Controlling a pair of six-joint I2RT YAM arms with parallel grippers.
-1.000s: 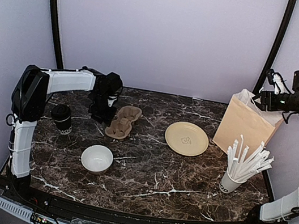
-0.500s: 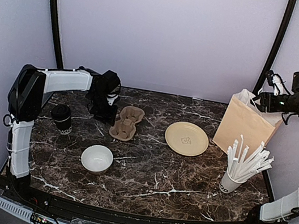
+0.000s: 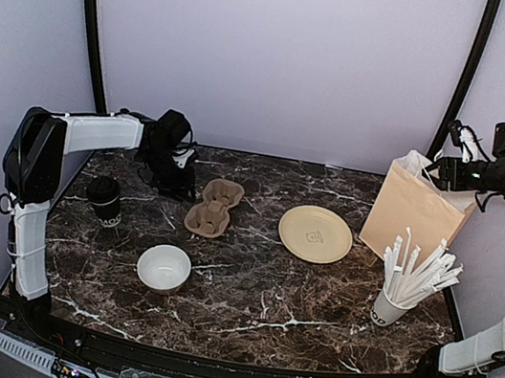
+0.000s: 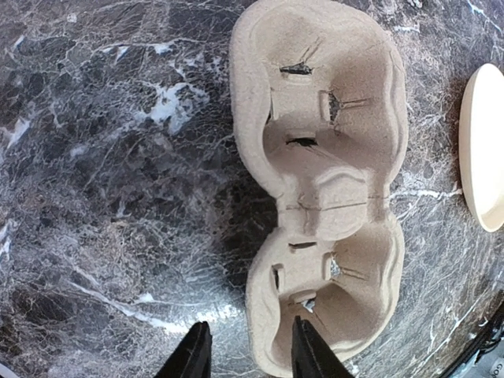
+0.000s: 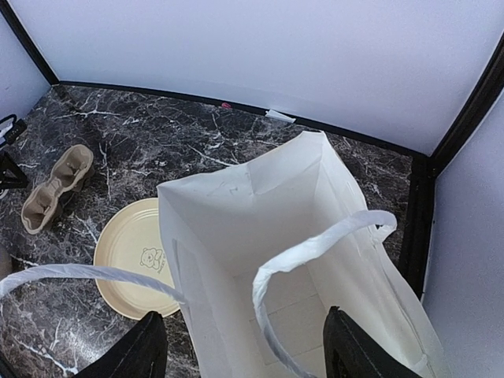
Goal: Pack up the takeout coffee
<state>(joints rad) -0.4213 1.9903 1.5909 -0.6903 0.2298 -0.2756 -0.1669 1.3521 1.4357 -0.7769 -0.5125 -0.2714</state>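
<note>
The takeout coffee, a black paper cup with its black lid on, stands at the left of the table. My left gripper is behind and to the right of it, open at the near end of a brown pulp cup carrier. In the left wrist view the carrier takes up the middle and right of the frame and its rim lies between the gripper's spread fingers, unclamped. My right gripper hovers open over the open paper bag. In the right wrist view the gripper looks into the empty bag.
A white bowl sits in front of the carrier. A pale yellow plate lies mid-table, also in the right wrist view. A white cup of straws stands in front of the bag.
My left gripper has risen slightly. The carrier has shifted slightly to the right. The right arm has not moved.
</note>
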